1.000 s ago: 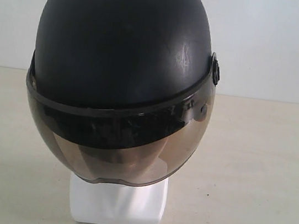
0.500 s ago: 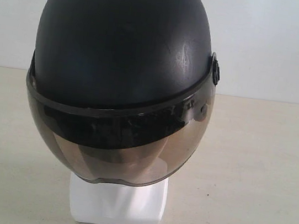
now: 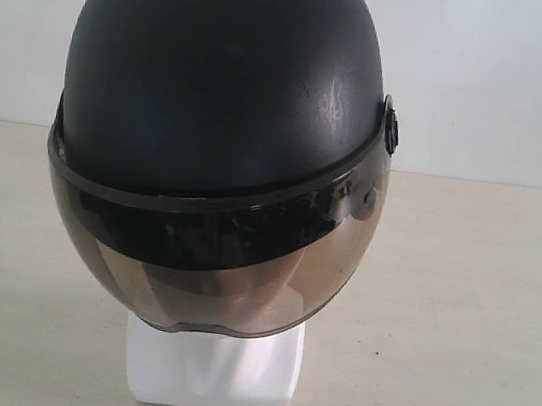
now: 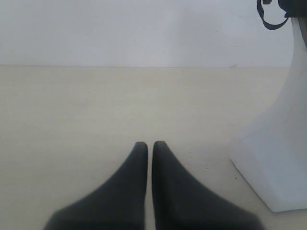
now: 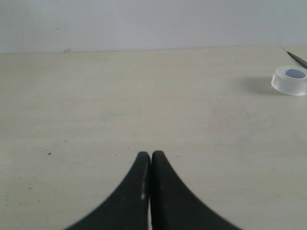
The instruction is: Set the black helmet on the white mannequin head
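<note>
Job's looking done here
The black helmet [image 3: 227, 86] is sitting down over the white mannequin head [image 3: 212, 369]; both my jaws are pressing together on nothing, left ones hovering beside its base.

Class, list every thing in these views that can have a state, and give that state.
black helmet: on the white mannequin head.
visor: down.
white mannequin head: upright, helmeted.
left gripper: shut, empty.
right gripper: shut, empty.
tape roll: lying flat.

Right gripper [image 5: 151, 155] fingers [image 5: 134, 191] meet above table [image 5: 144, 96], tape roll [image 5: 290, 80] apart.
</note>
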`<state>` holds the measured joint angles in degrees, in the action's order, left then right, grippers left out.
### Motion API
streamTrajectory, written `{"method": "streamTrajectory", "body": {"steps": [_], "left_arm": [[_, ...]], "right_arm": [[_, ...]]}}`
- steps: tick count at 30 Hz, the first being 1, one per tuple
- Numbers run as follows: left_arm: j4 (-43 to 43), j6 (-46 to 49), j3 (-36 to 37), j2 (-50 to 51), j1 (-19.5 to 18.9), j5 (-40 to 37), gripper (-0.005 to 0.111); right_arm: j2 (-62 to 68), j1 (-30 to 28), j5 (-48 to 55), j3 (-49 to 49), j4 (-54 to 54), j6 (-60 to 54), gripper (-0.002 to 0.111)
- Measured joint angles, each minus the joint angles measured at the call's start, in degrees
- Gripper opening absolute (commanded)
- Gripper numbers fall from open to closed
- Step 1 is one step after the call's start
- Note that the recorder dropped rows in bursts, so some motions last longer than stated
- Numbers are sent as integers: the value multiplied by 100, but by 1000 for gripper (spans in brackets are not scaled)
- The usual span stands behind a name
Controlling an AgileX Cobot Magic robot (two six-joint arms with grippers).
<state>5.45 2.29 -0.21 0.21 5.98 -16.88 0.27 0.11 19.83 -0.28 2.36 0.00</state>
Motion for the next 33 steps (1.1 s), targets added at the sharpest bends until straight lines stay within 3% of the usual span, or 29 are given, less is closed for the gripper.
{"method": "streamTrajectory", "body": {"steps": [33], "left_arm": [[-12,11,0,0,-78,0,4]], "right_arm": [[0,0,0,0,0,0,0]]}}
